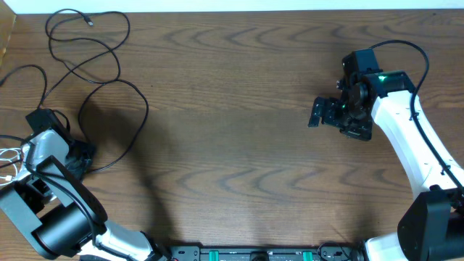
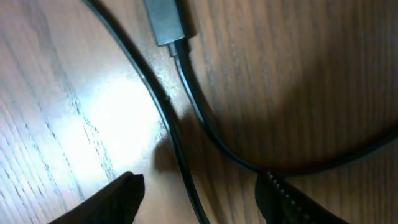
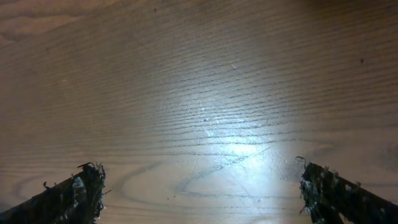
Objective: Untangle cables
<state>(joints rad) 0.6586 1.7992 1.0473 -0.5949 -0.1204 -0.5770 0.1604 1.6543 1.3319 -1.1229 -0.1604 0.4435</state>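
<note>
I am judging this job as barely past its start. I am holding my left pincer (image 2: pixel 200 185) open and low over the brown wood-grain counter (image 2: pixel 74 93), with its two fingers standing apart and clamping nothing. Two strands of the long thin black cables (image 2: pixel 163 102) are running through the space in front of it. One is passing almost midway between the fingers, touching neither as far as I can tell. The other is curving across just ahead of the ribbed finger (image 2: pixel 286 202). A small dark rectangular plug (image 2: pixel 165 22) is lying farther ahead of the pincer, at the end of that second strand.

Seen from above, the black cables are sprawling away from this pincer in several loose loops. The loops are crossing one another in at least two places, so I am reading them as not yet separated. The short thin white cable (image 1: pixel 9 155) is lying back behind the left pincer, bunched beside my arm near the counter's edge. I cannot tell whether it is lying free of the black ones.

My right pincer (image 3: pixel 199 180) is hanging wide open, well apart from every cable. It is gripping nothing, with only bare wood showing between its fingers.

Nearly everything seems to be waiting to be done: taking hold of a strand, drawing it out of the crossings, and laying each cable down apart from the others.
</note>
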